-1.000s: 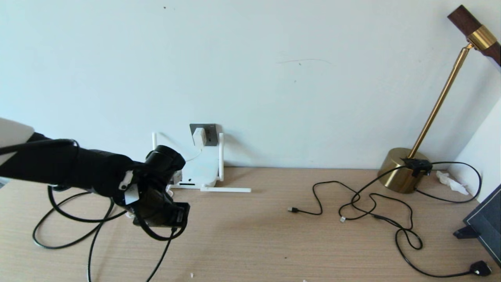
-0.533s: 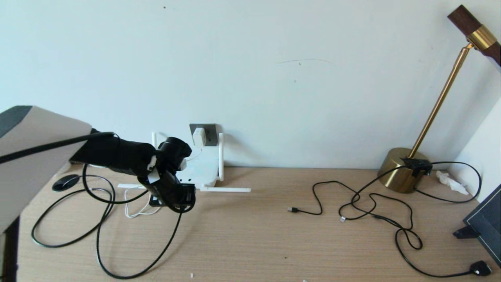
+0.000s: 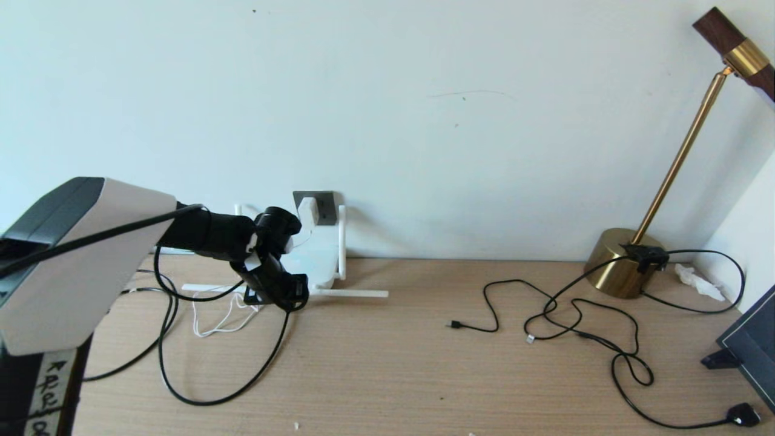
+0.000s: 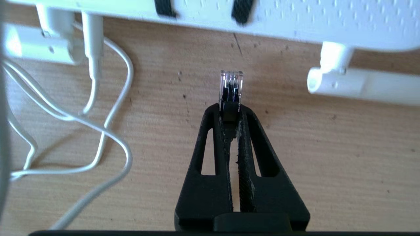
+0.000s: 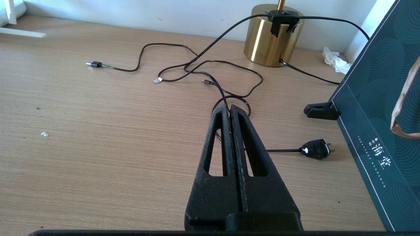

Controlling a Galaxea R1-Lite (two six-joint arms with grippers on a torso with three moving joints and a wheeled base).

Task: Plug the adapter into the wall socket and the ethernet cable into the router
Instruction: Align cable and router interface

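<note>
Left gripper (image 4: 230, 113) clamps one ethernet cable (image 4: 231, 86) near one router (image 4: 295, 19); right gripper (image 5: 230, 111) fully closed, empty; one adapter (image 3: 307, 212) seated in wall socket (image 3: 326, 207).

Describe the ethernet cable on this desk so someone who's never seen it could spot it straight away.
Find the white router against the wall, below the wall socket. Just in front of it, the left tool pinches the ethernet cable by its black boot. It alone is thick with a clear plastic tip; the other black cords are thinner.
</note>
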